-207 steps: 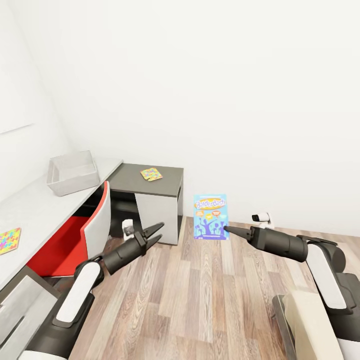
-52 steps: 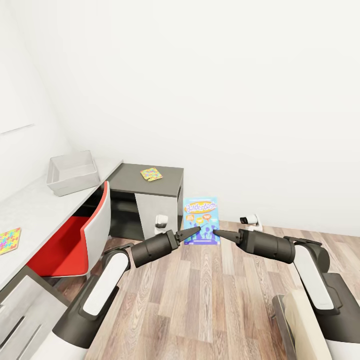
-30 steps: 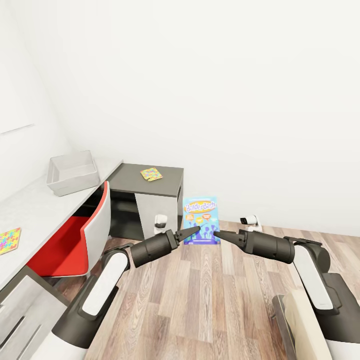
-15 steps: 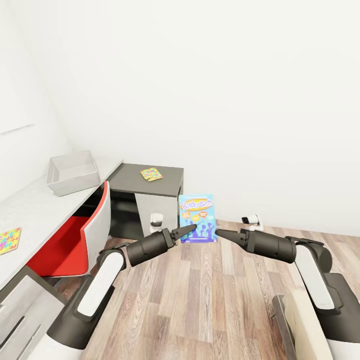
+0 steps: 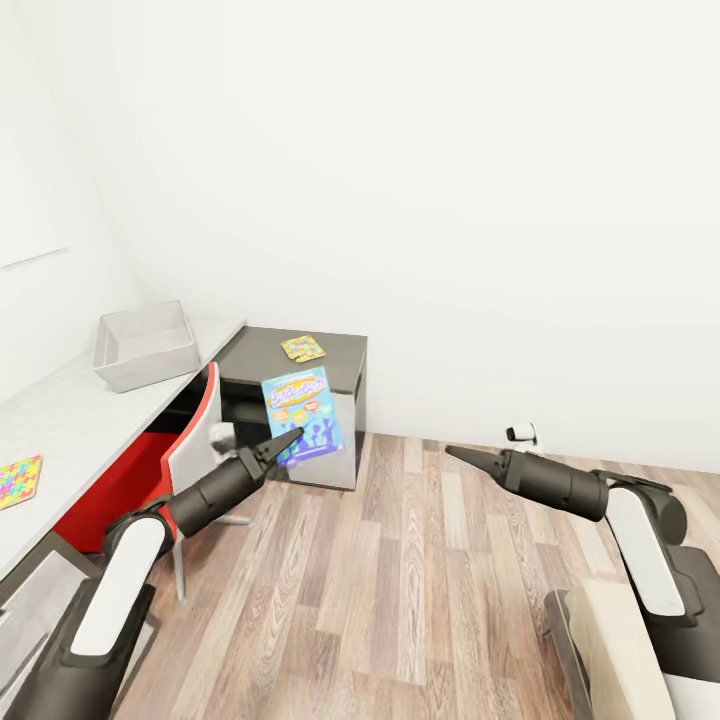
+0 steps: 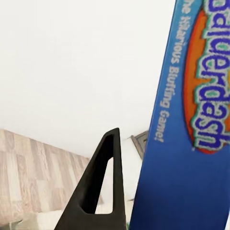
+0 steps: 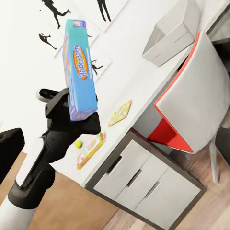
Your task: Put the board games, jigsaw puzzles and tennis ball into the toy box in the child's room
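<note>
the left gripper (image 5: 283,443) clamps the lower edge of the blue board game (image 5: 301,417), a flat glossy printed box held upright and clear of the wood-plank floor, seemingly for carrying to the toy box (image 5: 146,346), a pale grey flared bin on the table (image 5: 70,420). the right gripper (image 5: 458,455), pointed and dark, hangs empty with fingers wide apart. a bright jigsaw puzzle (image 5: 303,347) lies on the table's dark wing.

Left gripper (image 5: 283,443) holds blue board game (image 5: 301,417) upright before table (image 5: 290,362); right gripper (image 5: 458,455) empty.
</note>
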{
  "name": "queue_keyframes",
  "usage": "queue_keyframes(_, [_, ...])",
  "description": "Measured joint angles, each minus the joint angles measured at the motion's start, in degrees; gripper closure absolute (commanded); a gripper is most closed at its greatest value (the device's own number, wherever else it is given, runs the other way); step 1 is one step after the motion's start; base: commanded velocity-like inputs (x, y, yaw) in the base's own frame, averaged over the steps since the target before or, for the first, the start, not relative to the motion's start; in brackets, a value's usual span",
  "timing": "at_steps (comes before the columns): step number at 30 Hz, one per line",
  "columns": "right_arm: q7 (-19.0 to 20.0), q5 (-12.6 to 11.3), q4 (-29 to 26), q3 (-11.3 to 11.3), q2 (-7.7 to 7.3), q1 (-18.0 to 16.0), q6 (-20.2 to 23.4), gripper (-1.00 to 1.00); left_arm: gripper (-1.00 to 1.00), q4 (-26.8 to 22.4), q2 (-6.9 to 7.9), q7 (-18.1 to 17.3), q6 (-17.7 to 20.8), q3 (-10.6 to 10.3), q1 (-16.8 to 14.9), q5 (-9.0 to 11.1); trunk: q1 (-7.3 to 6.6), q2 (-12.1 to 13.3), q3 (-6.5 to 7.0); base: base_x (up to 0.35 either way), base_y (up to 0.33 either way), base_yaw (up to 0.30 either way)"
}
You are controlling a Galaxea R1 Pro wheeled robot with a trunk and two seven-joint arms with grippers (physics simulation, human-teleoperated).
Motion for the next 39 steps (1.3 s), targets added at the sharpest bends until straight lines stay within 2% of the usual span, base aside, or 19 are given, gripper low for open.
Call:
queue_keyframes(1, [0.0, 0.0, 0.0, 0.0, 0.0, 0.0, 0.0, -1.0, 1.0, 0.0, 0.0, 0.0, 0.1, 0.0, 0.0, 0.0, 0.0, 0.0, 0.0, 0.0, 0.0, 0.0])
queue_keyframes(4, [-3.0, 0.0, 0.0, -1.0, 0.12, 0.0, 0.0, -1.0, 1.0, -0.6, 0.9, -0.3, 0.8, 5.2, 0.6, 0.1, 0.0, 0.0, 0.0, 0.0, 0.0, 0.0])
queue_keyframes(5, [-3.0, 0.0, 0.0, -1.0, 0.13, 0.0, 0.0, -1.0, 1.0, -0.6, 0.91, -0.3, 0.9, 5.3, 0.7, 0.2, 0.0, 0.0, 0.0, 0.0, 0.0, 0.0])
queue_keyframes(6, [-3.8, 0.0, 0.0, -1.2, 0.15, 0.0, 0.0, -1.0, 1.0, -0.7, 1.49, -0.4, 1.6, 6.9, 0.7, 0.2, 0.0, 0.0, 0.0, 0.0, 0.0, 0.0])
queue_keyframes(11, [-3.5, -1.2, 0.3, -1.5, 1.29, -0.9, 0.0, -1.0, 1.0, -1.5, 1.95, -1.7, 3.5, 6.6, -0.2, 2.8, 0.0, 0.0, 0.0, 0.0, 0.0, 0.0])
queue_keyframes(39, [-3.5, -1.2, 0.3, -1.5, 1.29, -0.9, 0.0, -1.0, 1.0, -1.5, 1.95, -1.7, 4.0, 6.6, -0.2, 2.7, 0.0, 0.0, 0.0, 0.0, 0.0, 0.0])
